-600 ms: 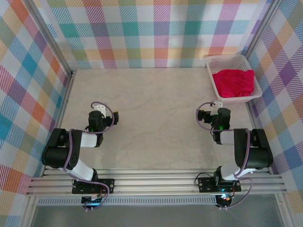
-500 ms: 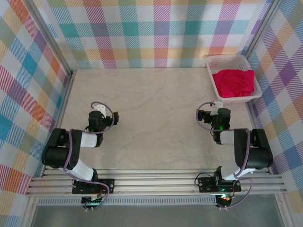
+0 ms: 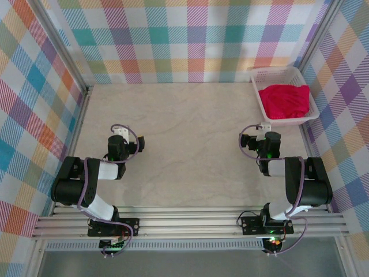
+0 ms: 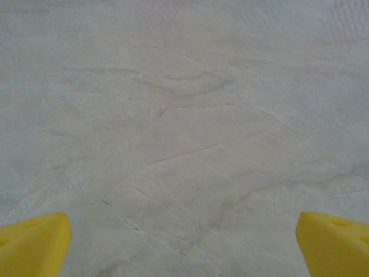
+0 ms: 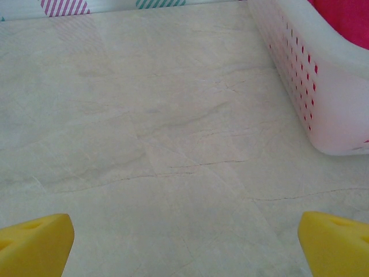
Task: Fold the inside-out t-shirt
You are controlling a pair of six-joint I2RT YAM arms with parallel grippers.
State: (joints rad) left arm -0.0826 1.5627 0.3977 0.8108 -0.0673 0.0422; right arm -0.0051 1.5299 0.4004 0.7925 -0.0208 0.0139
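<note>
The inside-out t-shirt point(image 3: 284, 100) is a crumpled bright red heap inside the white mesh basket point(image 3: 257, 93) at the back right of the table; a strip of its red cloth point(image 5: 346, 14) peeks over the basket's rim in the right wrist view. My right gripper point(image 3: 260, 131) rests low over the marble table, a short way in front and to the left of the basket, its yellow fingertips point(image 5: 37, 242) far apart with bare table between them. My left gripper point(image 3: 121, 134) sits on the left side, open too, yellow fingertips point(image 4: 31, 242) wide over bare marble.
The basket's wall point(image 5: 311, 86) stands close on the right of my right gripper. Checked fabric walls enclose the table on three sides, with metal posts point(image 3: 57, 43) at the back corners. A rail frame point(image 3: 184, 222) runs along the near edge.
</note>
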